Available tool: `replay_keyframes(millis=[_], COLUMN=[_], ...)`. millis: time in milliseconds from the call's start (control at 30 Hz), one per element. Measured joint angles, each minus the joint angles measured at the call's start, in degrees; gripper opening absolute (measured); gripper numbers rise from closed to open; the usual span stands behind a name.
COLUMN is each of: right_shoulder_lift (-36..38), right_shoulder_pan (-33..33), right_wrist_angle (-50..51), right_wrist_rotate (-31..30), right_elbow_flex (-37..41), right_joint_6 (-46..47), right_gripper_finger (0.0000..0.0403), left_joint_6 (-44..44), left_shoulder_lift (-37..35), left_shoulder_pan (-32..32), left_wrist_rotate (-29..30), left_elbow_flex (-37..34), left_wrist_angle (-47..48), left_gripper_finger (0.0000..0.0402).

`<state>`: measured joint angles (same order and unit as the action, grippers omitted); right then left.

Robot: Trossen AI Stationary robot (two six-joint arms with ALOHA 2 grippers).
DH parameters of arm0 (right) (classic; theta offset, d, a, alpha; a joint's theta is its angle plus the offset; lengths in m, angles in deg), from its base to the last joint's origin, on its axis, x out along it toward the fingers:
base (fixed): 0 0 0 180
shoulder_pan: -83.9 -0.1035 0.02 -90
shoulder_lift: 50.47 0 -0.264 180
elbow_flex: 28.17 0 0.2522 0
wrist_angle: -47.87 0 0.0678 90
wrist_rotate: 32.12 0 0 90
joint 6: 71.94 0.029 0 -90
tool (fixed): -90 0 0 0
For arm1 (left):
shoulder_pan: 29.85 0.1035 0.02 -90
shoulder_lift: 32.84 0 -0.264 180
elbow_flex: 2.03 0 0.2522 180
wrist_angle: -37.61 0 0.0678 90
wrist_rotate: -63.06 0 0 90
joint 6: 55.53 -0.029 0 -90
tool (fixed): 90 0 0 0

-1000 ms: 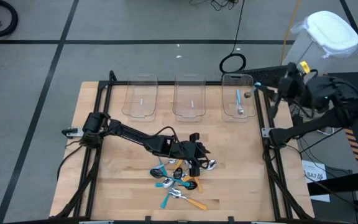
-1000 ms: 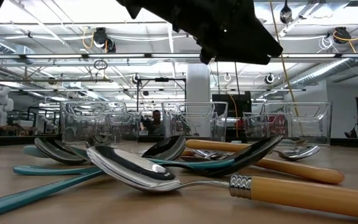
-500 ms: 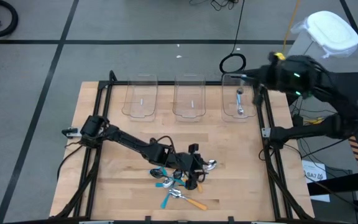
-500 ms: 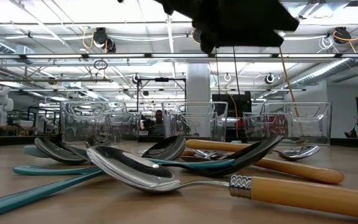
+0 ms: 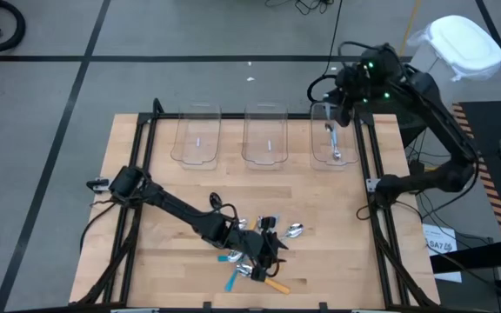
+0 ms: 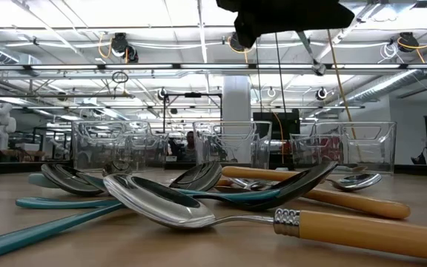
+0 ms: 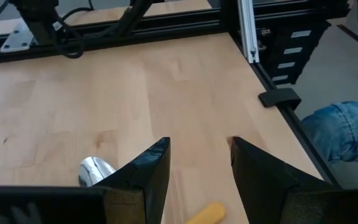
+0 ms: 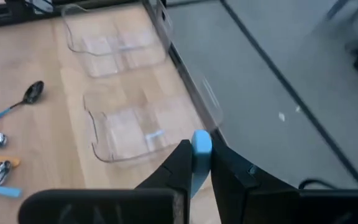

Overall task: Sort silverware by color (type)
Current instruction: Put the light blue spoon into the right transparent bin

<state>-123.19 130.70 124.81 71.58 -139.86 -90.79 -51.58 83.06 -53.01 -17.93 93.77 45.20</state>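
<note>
The silverware lies in a loose pile near the table's front edge: teal handles with black bowls, orange and light-blue handles with silver bowls. My left gripper hovers open just above the pile. In the left wrist view its fingers straddle bare wood, with an orange handle end below them and a silver bowl beside them. My right gripper is over the far end of the right clear bin, shut on a light-blue spoon handle. Another light-blue spoon lies in that bin. My right gripper pinches a light-blue spoon handle between its two fingers, whose tips slant downward over the bin. The rounded handle end shows past the fingertips. The rest of the spoon, with its silver bowl, hangs in view below the fingers, lifted clear of the table.
Three clear bins stand in a row along the far edge, left, middle and right. A black frame rail borders the table. A person's leg in blue jeans is beyond the table's edge.
My right gripper has swung from beyond the table's right edge toward the left, turning as it went, and now stands over the right bin's far end. My left gripper has swept toward the near edge above the pile, still open. The spoons have not moved.
</note>
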Motion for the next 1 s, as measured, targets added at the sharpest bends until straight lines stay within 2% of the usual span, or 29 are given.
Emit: replay_keyframes(millis=[200, 333, 733, 1000], right_shoulder_lift=[-2.9, -3.1, 0.2, 0.1], right_shoulder_pan=[5.0, 7.5, 10.9, 14.4], right_wrist_angle=[2.6, 2.5, -7.7, -16.3], right_wrist_rotate=[0.2, 3.1, 3.2, 3.0], right_elbow_flex=[0.2, 2.6, 20.0, 28.9], right_joint_6=[0.0, -0.1, 0.1, 0.1], right_gripper_finger=[0.0035, 0.0035, 0.0035, 0.0035], left_joint_6=[0.0, 0.0, -0.8, -1.3], left_shoulder_lift=[0.0, 0.0, 0.0, 0.0], left_shoulder_pan=[-0.2, -0.2, 0.6, 0.8], left_wrist_rotate=[0.0, 0.0, 0.0, 0.0], left_elbow_flex=[0.0, 0.0, 0.0, 0.0], left_wrist_angle=[0.0, 0.0, 0.0, -0.1], left_gripper_finger=[0.0168, 0.0168, 0.0168, 0.0168])
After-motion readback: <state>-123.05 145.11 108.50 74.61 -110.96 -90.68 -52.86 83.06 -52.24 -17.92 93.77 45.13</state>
